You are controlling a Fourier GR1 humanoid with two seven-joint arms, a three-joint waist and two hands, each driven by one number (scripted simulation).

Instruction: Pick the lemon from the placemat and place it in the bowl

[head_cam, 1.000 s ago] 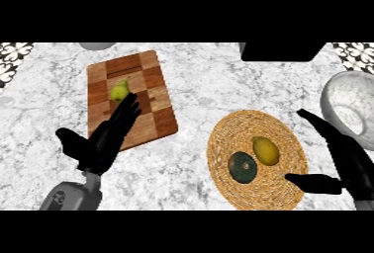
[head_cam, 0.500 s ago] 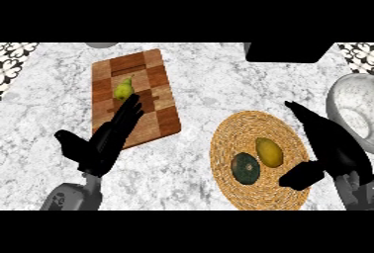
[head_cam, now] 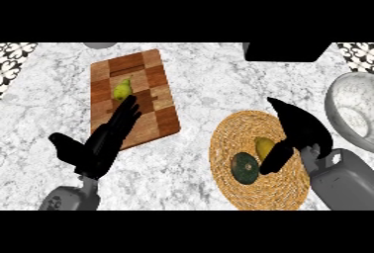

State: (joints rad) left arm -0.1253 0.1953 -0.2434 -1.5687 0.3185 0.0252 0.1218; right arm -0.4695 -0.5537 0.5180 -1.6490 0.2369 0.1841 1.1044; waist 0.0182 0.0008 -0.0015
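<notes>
Head view: on the marble table point(head_cam: 208, 84) a round woven placemat point(head_cam: 228, 143) lies right of centre, and the lemon point(head_cam: 261, 145) sits on it, just beside a dark green round fruit point(head_cam: 245, 169) that lies nearer the lower edge. The right hand point(head_cam: 303, 129) hangs over the placemat's right half with its fingers stretched out and its thumb point(head_cam: 273, 159) spread down and to the left; the thumb crosses the lemon's right side, but the hand is not closed round the fruit and holds nothing. Whether the thumb touches the lemon cannot be told. The grey-white bowl point(head_cam: 342, 99) stands at the right edge, beside the placemat and past the right hand. At the upper left is a chequered wooden cutting board point(head_cam: 150, 74) with a small yellow-green pear point(head_cam: 122, 90) on it. The left hand point(head_cam: 99, 146) lies over the board's lower end, fingers straight and pointing up toward the pear, the fingertips just short of it, holding nothing. A black block point(head_cam: 285, 51) sits at the table's far edge.
</notes>
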